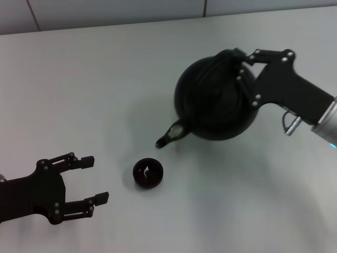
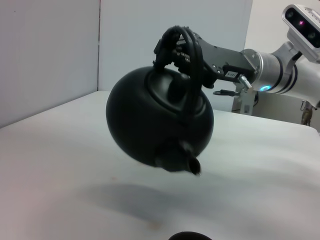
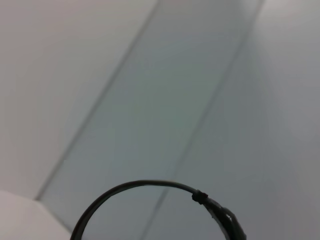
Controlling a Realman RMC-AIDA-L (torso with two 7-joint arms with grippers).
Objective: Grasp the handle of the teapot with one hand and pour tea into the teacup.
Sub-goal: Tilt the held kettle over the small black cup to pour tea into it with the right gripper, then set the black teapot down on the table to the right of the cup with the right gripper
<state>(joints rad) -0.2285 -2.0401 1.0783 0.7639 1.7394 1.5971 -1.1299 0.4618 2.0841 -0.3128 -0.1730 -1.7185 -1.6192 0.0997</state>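
Your right gripper (image 1: 243, 66) has its fingers (image 2: 192, 50) closed tight on the handle (image 2: 192, 65) of the teapot (image 1: 213, 100). You hold the pot up off the worktop (image 1: 105, 84), tipped, spout down toward the teacup (image 1: 147, 173). Your left gripper (image 1: 89, 180) waits near the cup, fingers wide open, touching nothing.

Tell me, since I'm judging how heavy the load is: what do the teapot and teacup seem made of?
Teapot: matte black with a dull sheen, probably cast iron or dark ceramic. Teacup: the same black, with small glints inside; material uncertain.
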